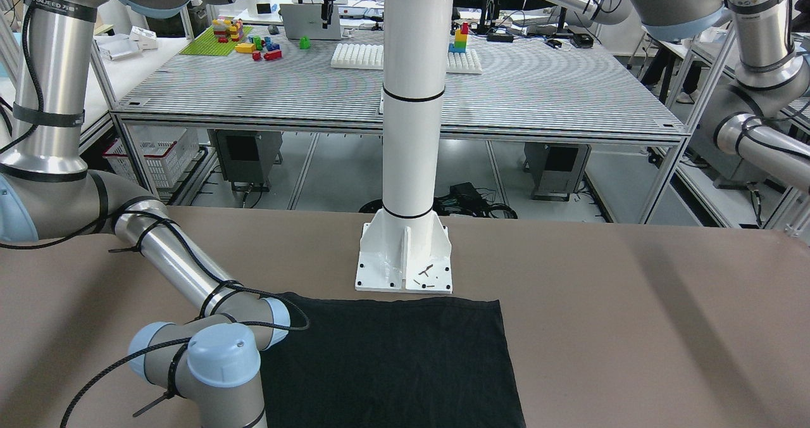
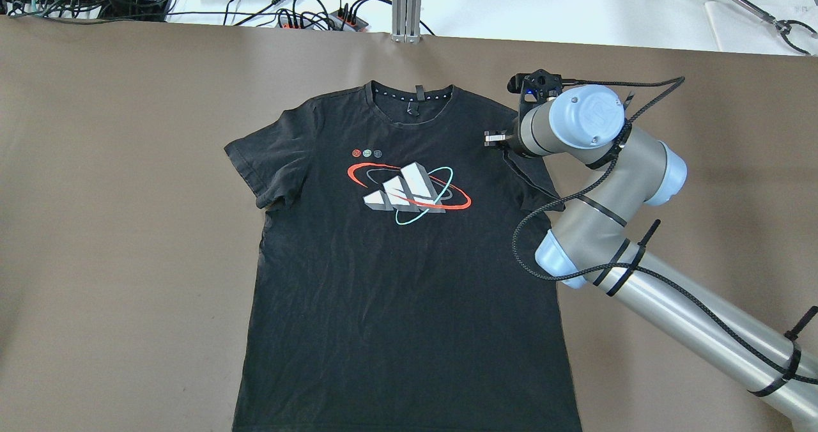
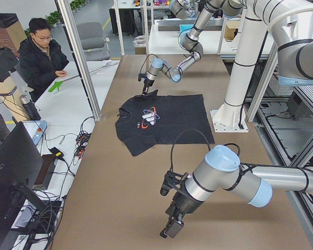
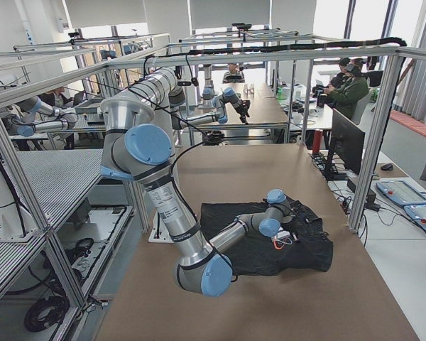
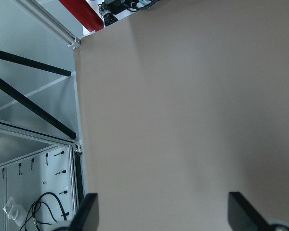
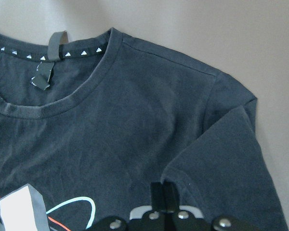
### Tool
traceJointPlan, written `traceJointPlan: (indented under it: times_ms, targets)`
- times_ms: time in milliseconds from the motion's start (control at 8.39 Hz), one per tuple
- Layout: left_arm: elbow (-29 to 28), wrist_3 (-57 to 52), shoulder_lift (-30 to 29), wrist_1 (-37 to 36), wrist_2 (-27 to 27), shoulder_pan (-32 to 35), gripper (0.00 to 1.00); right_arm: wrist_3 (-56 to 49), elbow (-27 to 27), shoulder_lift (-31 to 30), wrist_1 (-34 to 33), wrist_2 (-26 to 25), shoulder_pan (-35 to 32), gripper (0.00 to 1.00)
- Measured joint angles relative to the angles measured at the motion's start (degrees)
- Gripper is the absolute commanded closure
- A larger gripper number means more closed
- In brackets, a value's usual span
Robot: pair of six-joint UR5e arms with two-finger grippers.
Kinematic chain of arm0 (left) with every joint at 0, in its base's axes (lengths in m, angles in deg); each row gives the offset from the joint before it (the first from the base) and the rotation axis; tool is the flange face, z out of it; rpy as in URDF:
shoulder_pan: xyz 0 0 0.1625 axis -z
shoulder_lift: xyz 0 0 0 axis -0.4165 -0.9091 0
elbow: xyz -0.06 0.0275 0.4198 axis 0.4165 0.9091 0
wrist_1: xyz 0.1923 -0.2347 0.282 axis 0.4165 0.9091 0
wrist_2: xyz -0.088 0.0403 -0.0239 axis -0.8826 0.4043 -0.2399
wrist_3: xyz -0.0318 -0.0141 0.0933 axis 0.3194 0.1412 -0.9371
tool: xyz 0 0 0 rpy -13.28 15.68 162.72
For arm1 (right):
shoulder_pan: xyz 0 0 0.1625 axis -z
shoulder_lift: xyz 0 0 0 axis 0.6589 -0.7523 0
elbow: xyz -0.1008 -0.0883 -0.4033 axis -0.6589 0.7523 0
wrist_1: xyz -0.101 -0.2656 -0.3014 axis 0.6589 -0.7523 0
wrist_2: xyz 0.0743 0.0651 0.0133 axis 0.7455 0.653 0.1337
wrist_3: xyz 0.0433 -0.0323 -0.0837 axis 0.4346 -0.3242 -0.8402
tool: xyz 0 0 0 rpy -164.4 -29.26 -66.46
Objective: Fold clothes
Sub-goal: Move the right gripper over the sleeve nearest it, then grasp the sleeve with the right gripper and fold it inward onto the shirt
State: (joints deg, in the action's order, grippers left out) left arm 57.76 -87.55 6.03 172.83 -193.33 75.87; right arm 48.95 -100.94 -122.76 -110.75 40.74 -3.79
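Note:
The clothes are one black T-shirt [image 2: 396, 253] with a red, white and teal logo, spread flat on the brown table, collar away from the robot. It also shows in the front view [image 1: 392, 365] and the left side view [image 3: 161, 117]. My right gripper [image 2: 495, 139] is at the shirt's right sleeve. In the right wrist view its fingers [image 6: 162, 195] are pressed together on a raised fold of the sleeve [image 6: 216, 154]. My left gripper [image 5: 164, 214] is open and empty over bare table, far from the shirt; the near arm in the left side view [image 3: 172, 226] shows it.
The white pole's base plate [image 1: 405, 257] stands just behind the shirt's hem. Cables and power strips [image 2: 307, 10] lie beyond the table's far edge. A person [image 3: 41, 52] sits past the table's far side. The brown table [image 2: 115, 227] is bare left of the shirt.

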Motion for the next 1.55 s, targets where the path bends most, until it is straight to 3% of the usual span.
traceJointPlan:
  times_ms: [358,1073,1549]
  targets:
    - [0.09,0.06,-0.25,0.03,0.04,0.0,0.06,2.03,2.58,1.86,0.17,-3.94,1.93,1.0]
    - [-0.3,1.58,-0.61,-0.04,0.12,-0.03,0.06,2.46,-5.34,-4.34,-0.07,-4.32,4.56,1.0]
    - [-0.47,1.61,-0.55,-0.05,0.18,-0.03,0.06,3.41,-2.58,-2.8,-0.12,-5.11,5.16,1.0]
